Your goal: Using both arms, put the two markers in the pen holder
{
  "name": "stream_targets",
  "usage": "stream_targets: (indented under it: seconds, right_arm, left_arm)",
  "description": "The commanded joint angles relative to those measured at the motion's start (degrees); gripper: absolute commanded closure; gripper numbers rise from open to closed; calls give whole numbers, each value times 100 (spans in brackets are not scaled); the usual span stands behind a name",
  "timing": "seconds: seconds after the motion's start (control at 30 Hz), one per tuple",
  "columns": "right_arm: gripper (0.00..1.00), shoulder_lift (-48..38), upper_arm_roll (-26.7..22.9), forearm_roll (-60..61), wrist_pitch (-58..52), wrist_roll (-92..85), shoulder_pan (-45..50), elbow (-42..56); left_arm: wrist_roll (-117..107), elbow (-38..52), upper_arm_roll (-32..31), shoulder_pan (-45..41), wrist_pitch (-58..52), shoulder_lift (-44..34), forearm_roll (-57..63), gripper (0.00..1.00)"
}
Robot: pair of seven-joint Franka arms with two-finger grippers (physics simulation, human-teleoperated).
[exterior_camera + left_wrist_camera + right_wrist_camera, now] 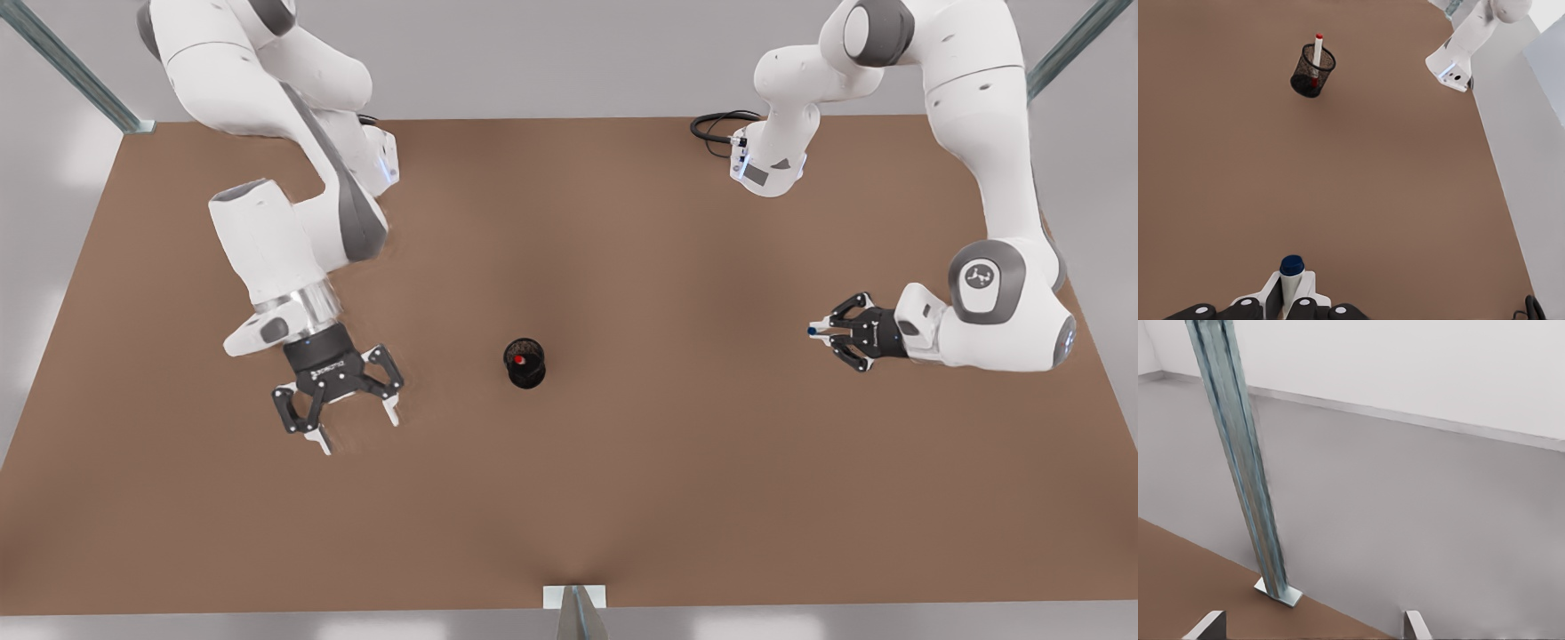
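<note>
So left gripper (822,331), front view's right, clamps blue marker (1291,273). Right gripper (354,425) on front view's left, fingers spread, empty. Red marker (1317,57) upright in pen holder (525,363), mid table (622,498).

A plain brown tabletop (622,498) spans most of the front view. Near its middle stands the black mesh pen holder (525,364), a red-ended marker (518,359) inside it. A metal post's foot (574,596) sits at the lower edge, centre.
</note>
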Motion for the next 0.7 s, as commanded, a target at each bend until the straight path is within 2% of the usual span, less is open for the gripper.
stream_targets:
  seconds: [0.0,0.07,0.17,0.2,0.23,0.3,0.5,0.67]
  right_arm:
    - [0,-66,-24,-14,-5722,487,-254,805]
    - [0,-110,82,-5,-6118,487,-535,1200]
    - [0,-154,-50,4,-6232,557,-570,1183]
    - [0,-408,-962,126,-6293,549,-45,1139]
    - [0,-531,-2289,548,-6469,452,869,1148]
    - [0,-1077,-3679,830,-6197,171,1952,365]
    - [0,-743,-3715,1217,-6179,-286,1715,418]
    - [0,-699,-3680,1208,-6188,-278,1653,444]
  left_arm:
    - [743,0,-21,-208,110,30,-718,79]
    - [725,0,-21,-568,620,109,-1262,79]
    - [391,-9,-21,-1086,1253,311,-1922,79]
    - [382,-9,-21,-1289,1596,329,-2141,79]
    - [356,-9,-21,-1482,1859,390,-2379,79]
    - [-22,-18,-21,-1860,2369,408,-2713,79]
    - [-742,0,-21,-3064,4601,443,-4172,79]
    - [-1577,17,-30,-4180,6667,531,-4585,79]
